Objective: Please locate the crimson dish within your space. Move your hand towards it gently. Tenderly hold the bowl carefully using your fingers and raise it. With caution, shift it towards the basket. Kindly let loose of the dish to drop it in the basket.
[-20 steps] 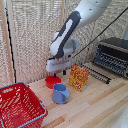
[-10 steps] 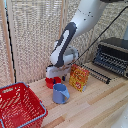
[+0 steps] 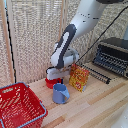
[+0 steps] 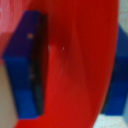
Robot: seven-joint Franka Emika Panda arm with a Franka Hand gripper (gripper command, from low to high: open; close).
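- At the back of the wooden table (image 3: 100, 107) in the exterior view, the gripper (image 3: 54, 76) is reaching down onto the crimson dish (image 3: 50, 83); a blue mug (image 3: 60, 93) is standing at its 5 o'clock, and the basket (image 3: 20, 107) is sitting at its 8 o'clock, nothing visible inside.
- Close up in the wrist view, blue fingers (image 4: 27, 70) are closing on the dish's red wall (image 4: 80, 65) from both sides.

Basket (image 3: 20, 106) sits lower left; dish (image 3: 52, 83) at centre, mug (image 3: 60, 93) before it, packet (image 3: 79, 77) right, oven (image 3: 111, 56) upper right.
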